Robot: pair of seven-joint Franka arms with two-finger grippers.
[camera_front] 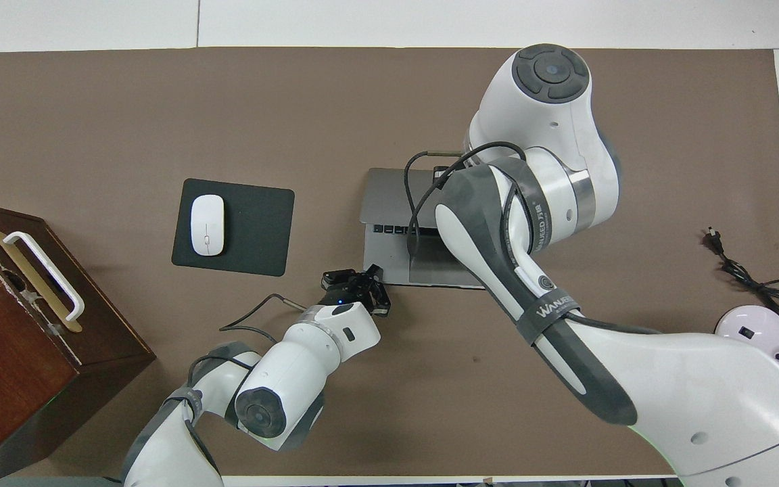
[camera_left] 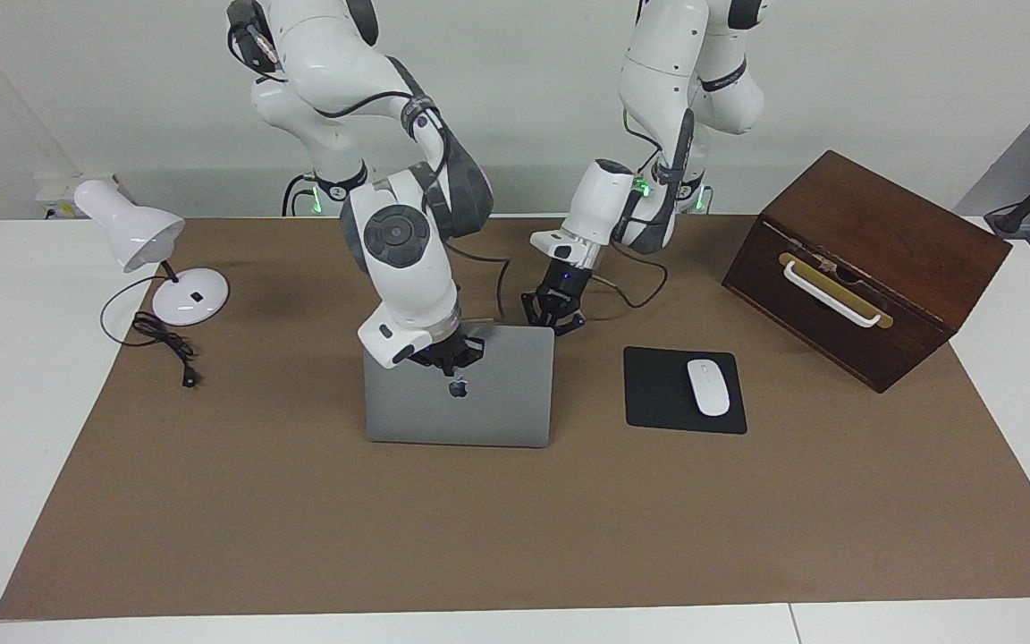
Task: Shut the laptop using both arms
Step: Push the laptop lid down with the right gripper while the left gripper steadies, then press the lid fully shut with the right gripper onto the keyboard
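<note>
In the facing view, the open laptop (camera_left: 460, 394) is seen mid-table; the right gripper (camera_left: 451, 351) is placed at its lid's top edge, the left gripper (camera_left: 552, 313) at its corner, fingers spread, nothing held. In the overhead view, the right gripper is hidden, its opening untellable; the left gripper (camera_front: 356, 287) sits by the laptop (camera_front: 389, 216) base.

A plain white wall (camera_left: 515, 107) rises along the robots' edge of a white worktop (camera_left: 14, 402) mostly covered by a brown mat (camera_left: 479, 519), with a white desk lamp (camera_left: 144, 246) near the right arm's end and a dark wooden box (camera_left: 873, 259) at the left arm's end.
</note>
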